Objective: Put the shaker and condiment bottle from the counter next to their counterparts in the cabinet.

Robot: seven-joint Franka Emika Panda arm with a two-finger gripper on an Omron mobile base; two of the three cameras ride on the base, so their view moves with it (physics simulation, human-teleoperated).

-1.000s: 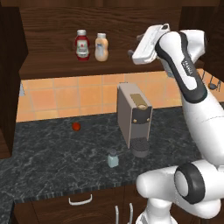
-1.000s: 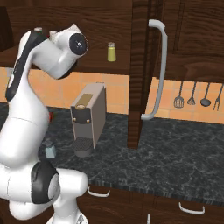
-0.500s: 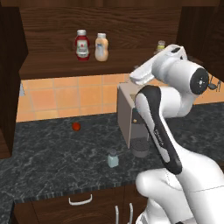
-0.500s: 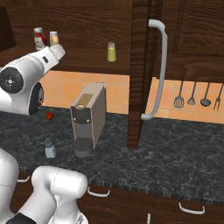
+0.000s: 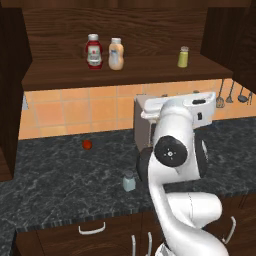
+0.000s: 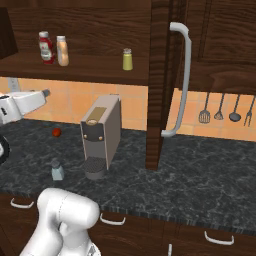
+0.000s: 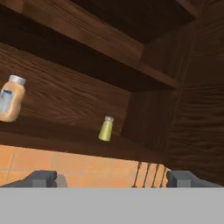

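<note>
Nearest you, at about 6 o'clock on the worktop (image 5: 60, 185), the shaker (image 5: 129, 181) stands upright and alone, close to the front edge and just to the 9 o'clock side of the arm's elbow. From the right base camera the same shaker (image 6: 57, 170) sits at 9 o'clock of the coffee machine (image 6: 101, 136), near it but not touching. This half of the task is not yet done: you must fetch the shaker and lift it to the shelf.

Further back, a small red object (image 5: 87, 144) lies on the worktop toward 10 o'clock; I cannot tell what it is, and it is no part of the task.

The pincer (image 7: 111, 178) is released and holds nothing: its two dark tips stand well apart in the hand camera, with only tile and shelf between them.

Farthest, in the cabinet (image 5: 125, 77), the condiment bottle (image 5: 116, 54) stands upright just beside the red sauce bottle (image 5: 93, 51), on its 3 o'clock side. Judged from this, that half is complete. The yellow-green shaker (image 5: 183, 56) stands alone toward the 2 o'clock end of the shelf, with bare shelf on both sides, so you have room to set the blue-grey one beside it.
</note>
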